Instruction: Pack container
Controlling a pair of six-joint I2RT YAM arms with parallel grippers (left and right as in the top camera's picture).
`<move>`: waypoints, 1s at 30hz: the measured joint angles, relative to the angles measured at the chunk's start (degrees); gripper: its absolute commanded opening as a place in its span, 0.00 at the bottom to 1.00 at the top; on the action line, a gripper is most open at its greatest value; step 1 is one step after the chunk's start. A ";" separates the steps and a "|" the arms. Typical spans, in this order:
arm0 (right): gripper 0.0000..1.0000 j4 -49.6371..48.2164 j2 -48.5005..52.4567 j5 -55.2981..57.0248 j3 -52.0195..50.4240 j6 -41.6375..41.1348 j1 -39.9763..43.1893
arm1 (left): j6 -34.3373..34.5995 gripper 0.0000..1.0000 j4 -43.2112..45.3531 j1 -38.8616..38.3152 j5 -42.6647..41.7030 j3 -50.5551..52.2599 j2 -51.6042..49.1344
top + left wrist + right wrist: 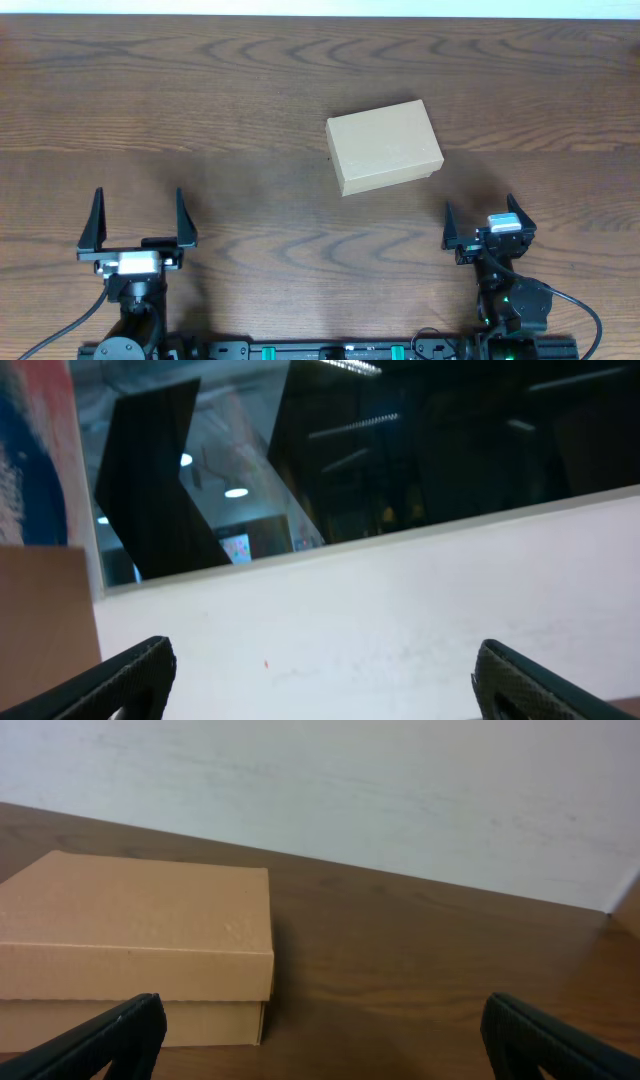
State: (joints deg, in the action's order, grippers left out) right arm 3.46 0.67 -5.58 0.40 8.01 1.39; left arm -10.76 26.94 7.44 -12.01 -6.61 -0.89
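Dark wood-grain worktop (200, 100) stretches out below a white wall (400, 780) at its far edge, and the cardboard box (385, 146) lies flat a little right of the centre, lid shut and turned slightly askew. Left fingers (96, 225) stand spread wide and empty toward the near left corner, well apart from the box. Right fingers (451, 228), toward the near right corner, are also parted and hold nothing, with the box near them, ahead and to their left.
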 measured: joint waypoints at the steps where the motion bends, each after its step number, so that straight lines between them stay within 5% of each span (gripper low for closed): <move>1: 0.99 0.00 0.00 0.00 0.00 -0.02 0.00 | 0.35 0.95 0.07 0.02 0.00 0.50 0.00; 19: 0.99 0.00 0.00 0.00 0.00 -0.02 0.00 | 5.77 0.95 -3.19 -0.02 0.70 6.27 0.13; 30: 0.99 -0.02 0.00 -0.02 0.00 0.00 0.00 | 11.54 0.95 -20.96 -0.04 3.93 6.27 0.26</move>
State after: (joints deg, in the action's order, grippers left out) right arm 3.44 0.67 -5.61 0.40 8.01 1.39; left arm 0.78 5.98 7.40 -8.08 -0.34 -0.62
